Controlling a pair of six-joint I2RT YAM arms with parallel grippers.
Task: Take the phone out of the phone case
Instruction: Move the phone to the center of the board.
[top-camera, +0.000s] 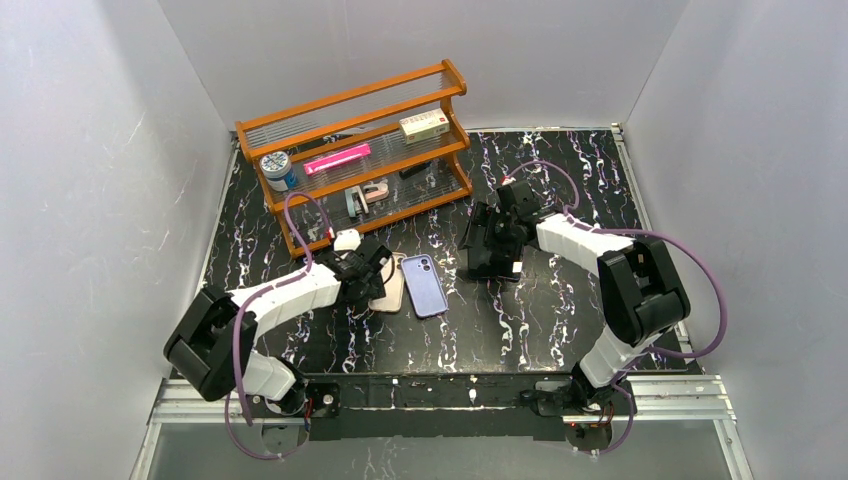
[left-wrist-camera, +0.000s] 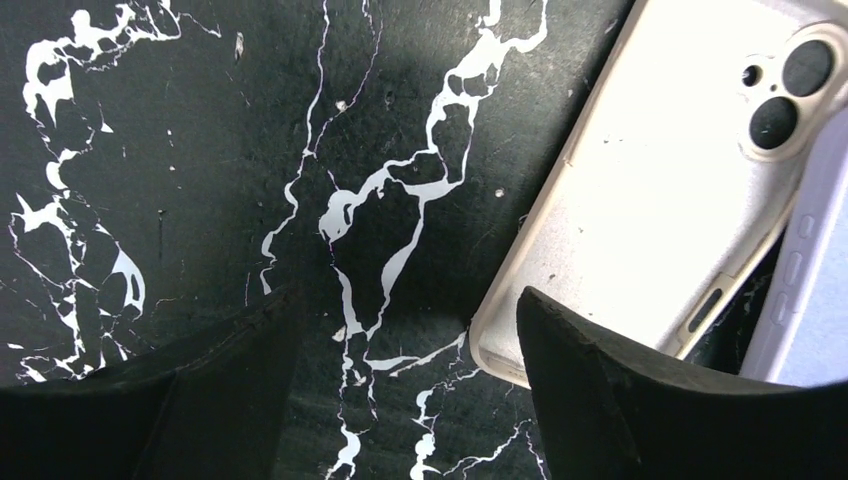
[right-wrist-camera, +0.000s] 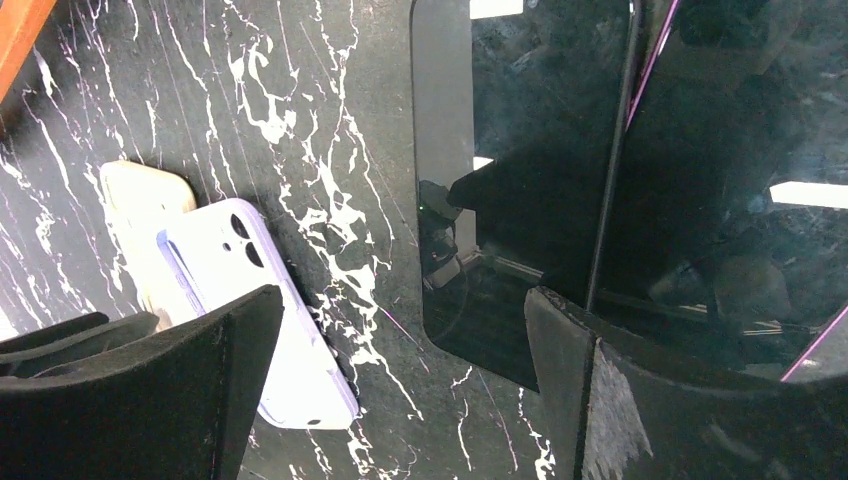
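A cream phone case (left-wrist-camera: 650, 190) with empty camera holes showing lies open side up on the black marbled table. A lilac case (left-wrist-camera: 815, 270) overlaps its right edge. Both show in the top view, cream (top-camera: 392, 290) and lilac (top-camera: 426, 285), and in the right wrist view, cream (right-wrist-camera: 135, 200) and lilac (right-wrist-camera: 270, 300). My left gripper (left-wrist-camera: 400, 310) is open and empty, its right finger (left-wrist-camera: 590, 390) above the cream case's near corner. My right gripper (right-wrist-camera: 400, 300) is open and empty. Its right finger (right-wrist-camera: 600, 390) is over two glossy black phones (right-wrist-camera: 520, 200) lying screen up side by side.
An orange wooden rack (top-camera: 360, 150) stands at the back left of the table (top-camera: 560, 320), holding a round tin, a pink packet, a small box and small tools. White walls close in on the left, right and back.
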